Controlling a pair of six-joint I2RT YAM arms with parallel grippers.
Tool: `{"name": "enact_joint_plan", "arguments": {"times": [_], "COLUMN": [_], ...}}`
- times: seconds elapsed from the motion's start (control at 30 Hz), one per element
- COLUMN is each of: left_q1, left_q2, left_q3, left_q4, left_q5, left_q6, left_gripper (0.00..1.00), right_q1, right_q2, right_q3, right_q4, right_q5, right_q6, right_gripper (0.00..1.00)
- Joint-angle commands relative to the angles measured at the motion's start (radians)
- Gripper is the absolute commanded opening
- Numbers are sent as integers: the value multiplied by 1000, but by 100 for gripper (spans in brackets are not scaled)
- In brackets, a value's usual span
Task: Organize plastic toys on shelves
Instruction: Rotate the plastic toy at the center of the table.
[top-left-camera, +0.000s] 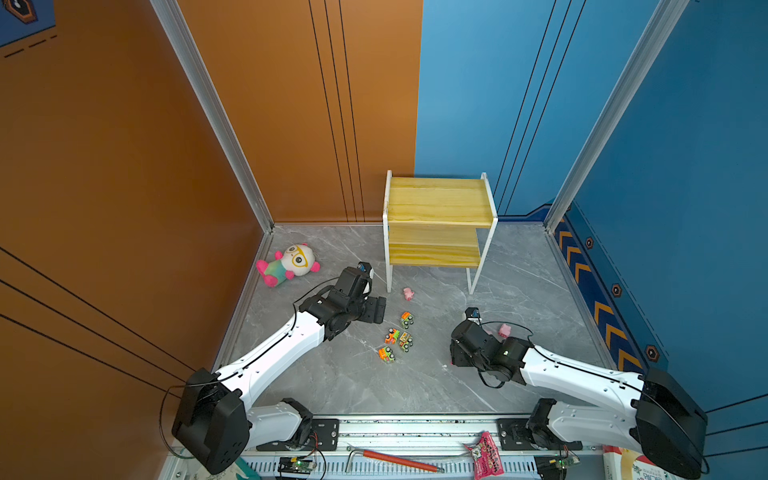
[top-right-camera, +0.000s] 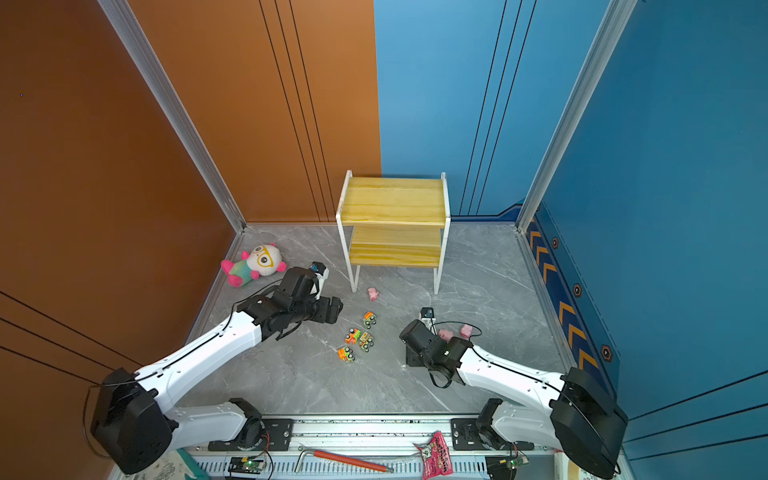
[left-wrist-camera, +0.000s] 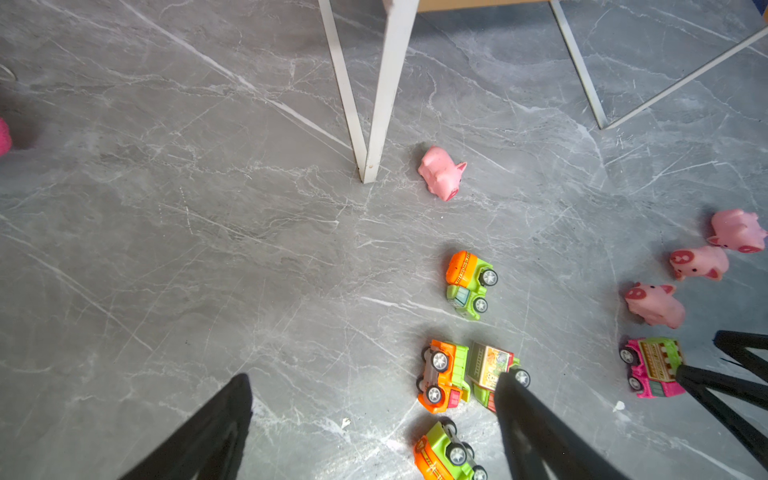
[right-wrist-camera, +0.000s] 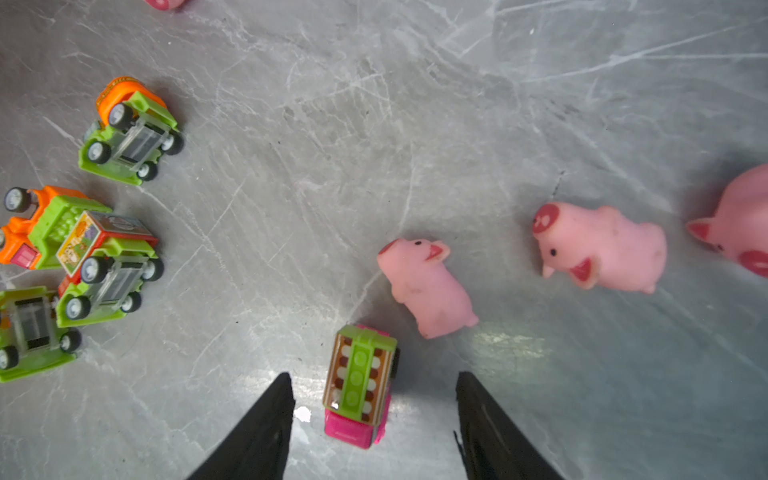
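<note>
At the far edge of the surface (top-left-camera: 332, 386), about midway: the shelves (top-left-camera: 436, 199), two yellowish boards in a thin white frame. In the far left corner: a plush doll (top-left-camera: 291, 262) with yellow glasses printed on its white face.

Just in front of the shelves' left front leg: a lone pink pig (top-left-camera: 409, 294). Nearer the middle of the surface: four trucks (top-left-camera: 391, 336) in orange and green, bunched close, several on their sides with undersides showing in the right wrist view. On the box of one, a sticker (right-wrist-camera: 81, 241) with a cartoon picture, any lettering too small to read.

Toward the right edge: three pink pigs (right-wrist-camera: 428, 286) in a loose row. Just beside the nearest of them: the pink truck (right-wrist-camera: 359, 386), its roof marked with a green strip of round studs between rows of white dots.

Down at the pink truck, spread apart: the right tool (right-wrist-camera: 374, 375), one finger (right-wrist-camera: 257, 436) on each side, bare surface showing in both gaps. Near the cluster's left side, spread wide and gripping nothing: the left tool (left-wrist-camera: 374, 376).

Beyond the near edge, on the rail (top-left-camera: 415, 428): a pink packet (top-left-camera: 486, 457) with dark print, unreadable, and a red-handled hex key (top-left-camera: 395, 459).
</note>
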Motion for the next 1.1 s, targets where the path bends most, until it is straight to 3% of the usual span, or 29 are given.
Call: {"name": "enact_joint_plan", "arguments": {"times": [0.0,0.23,0.5,0.97,1.07], "left_q1": [17,24,16,13,14], "left_q2": [-12,3,10,36,37], "left_q3": [-16,-13,-16,-7,-5], "left_q4": [-3,3,7,13,12], "left_q5": [39,58,63,75,77], "left_q6": [6,3,10,9,11], "left_gripper": [92,91,91,91,90], "right_q1": [-68,-267,-394,-442,-452], "right_q2": [-42,-32,41,226,248], "right_q3": [1,25,93,128,140], "right_q4": [-42,-38,-107,-83,-66], "right_q5": [-2,-148,-151,-165,-162], "right_q6": [-37,-75,-147,-153,-163], "right_gripper": [62,60,60,61,57]}}
